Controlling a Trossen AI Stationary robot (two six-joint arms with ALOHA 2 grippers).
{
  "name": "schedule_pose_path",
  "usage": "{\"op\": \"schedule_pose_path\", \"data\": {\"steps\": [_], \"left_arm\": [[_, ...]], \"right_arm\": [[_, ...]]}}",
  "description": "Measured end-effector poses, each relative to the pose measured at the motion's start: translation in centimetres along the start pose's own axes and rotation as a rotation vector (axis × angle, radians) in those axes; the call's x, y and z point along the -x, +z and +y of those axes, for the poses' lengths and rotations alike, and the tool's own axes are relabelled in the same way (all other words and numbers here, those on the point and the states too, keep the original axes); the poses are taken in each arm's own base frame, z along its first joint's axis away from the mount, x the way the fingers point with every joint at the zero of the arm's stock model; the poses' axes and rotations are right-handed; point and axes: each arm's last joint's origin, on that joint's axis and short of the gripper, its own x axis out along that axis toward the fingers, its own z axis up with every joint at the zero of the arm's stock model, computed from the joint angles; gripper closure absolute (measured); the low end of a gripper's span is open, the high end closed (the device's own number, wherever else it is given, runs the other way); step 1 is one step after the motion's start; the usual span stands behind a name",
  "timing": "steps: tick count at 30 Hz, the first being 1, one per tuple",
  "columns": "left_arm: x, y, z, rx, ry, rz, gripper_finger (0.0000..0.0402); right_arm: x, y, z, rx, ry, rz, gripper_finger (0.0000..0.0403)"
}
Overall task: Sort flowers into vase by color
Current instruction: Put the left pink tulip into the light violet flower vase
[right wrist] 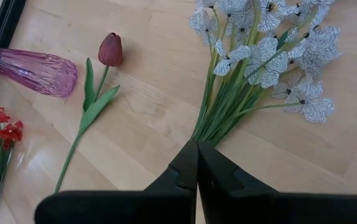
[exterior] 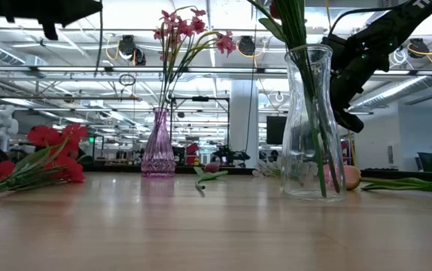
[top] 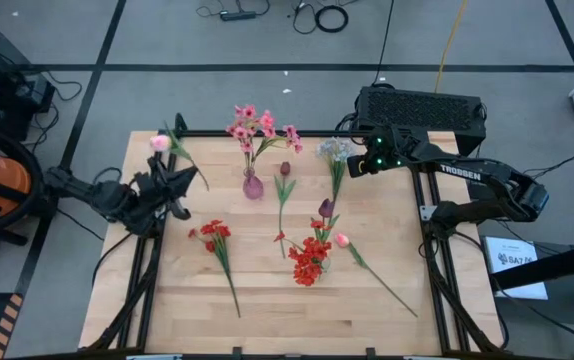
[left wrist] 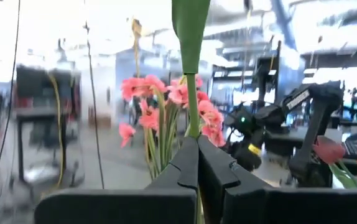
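1. The left gripper [top: 172, 180] sits at the table's 9 o'clock edge, fingers pinched on the stalk of a pink bud [top: 160, 143]; the bud's head points toward 11 o'clock. In the left wrist view the green stalk [left wrist: 191, 74] rises straight from between the closed fingers [left wrist: 185, 165].
2. The right gripper [top: 359, 160] hovers near 1 o'clock, over the white sprig [top: 334, 152]. Its fingers [right wrist: 188, 163] meet tip to tip above the sprig's stalks [right wrist: 228, 109]; whether they pinch a stalk I cannot tell, so it looks closed on nothing.
3. The pink vase [top: 253, 184] stands at about 12 o'clock, holding the pink sprays [top: 262, 125].
4. A maroon tulip [top: 285, 170] lies just at 3 o'clock of the pink vase.
5. The clear vase [exterior: 312, 124] stands near the centre, with red clusters [top: 309, 260] and a second maroon tulip [top: 326, 208] in it.
6. A red stem [top: 214, 232] lies at 7 o'clock of the pink vase.
7. A second pink bud [top: 342, 240] lies at 3 o'clock of the clear vase, stalk running toward 5 o'clock.
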Motion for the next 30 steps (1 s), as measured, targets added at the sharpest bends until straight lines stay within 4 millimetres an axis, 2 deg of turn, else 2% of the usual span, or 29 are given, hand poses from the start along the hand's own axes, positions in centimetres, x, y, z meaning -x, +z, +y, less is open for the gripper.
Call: {"op": "schedule_pose_path", "data": {"steps": [3,8,16,22,27,30], "left_arm": [[0.2,-1.8,0.3,-0.03,-0.001,-0.088,0.0402],[-0.2,-2.8,1.0,-0.023,-0.002,-0.185,0.0402],[-2.9,-4.6,1.4,-0.037,-0.036,-0.129,0.0402],[-4.2,-4.8,2.5,-0.018,-0.043,-0.228,0.0401],[-5.8,-6.0,2.6,0.005,-0.108,-0.153,0.0402],[-7.2,-5.7,2.4,0.001,-0.141,-0.172,0.0402]], "right_arm": [[0.0,0.0,0.0,0.0,0.002,0.001,0.0403],[0.0,0.0,0.0,0.0,0.003,0.003,0.0403],[0.0,0.0,0.0,0.0,0.003,0.003,0.0403],[0.0,0.0,0.0,0.0,0.003,0.003,0.0403],[0.0,0.0,0.0,0.0,0.001,0.002,0.0403],[0.0,0.0,0.0,0.0,0.001,0.002,0.0403]]}}
